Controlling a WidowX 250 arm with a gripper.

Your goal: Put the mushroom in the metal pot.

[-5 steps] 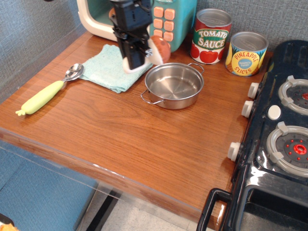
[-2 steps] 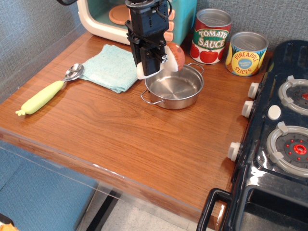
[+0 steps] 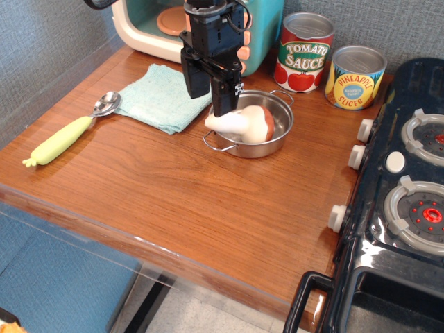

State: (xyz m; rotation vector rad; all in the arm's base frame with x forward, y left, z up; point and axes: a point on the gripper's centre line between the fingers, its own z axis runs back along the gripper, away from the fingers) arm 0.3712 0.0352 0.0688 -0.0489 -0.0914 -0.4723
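Note:
The mushroom (image 3: 244, 123) lies on its side inside the metal pot (image 3: 280, 113). Its cream stem points left over the pot's left rim and its reddish-brown cap points right. My black gripper (image 3: 210, 91) hangs just above the pot's left edge, right over the stem. Its jaws stand apart and hold nothing. The pot sits on the wooden table, mid-back, with its wire loop handles at front left and back right.
A teal cloth (image 3: 158, 97) lies left of the pot, with a green-handled spoon (image 3: 66, 133) beyond it. A tomato sauce can (image 3: 305, 52) and a pineapple can (image 3: 355, 76) stand behind the pot. A toy microwave (image 3: 142, 21) is at the back, a black stove (image 3: 406, 201) at the right.
The gripper carried the mushroom right from above the cloth to over the pot, then opened. The mushroom dropped into the pot and now lies on its side.

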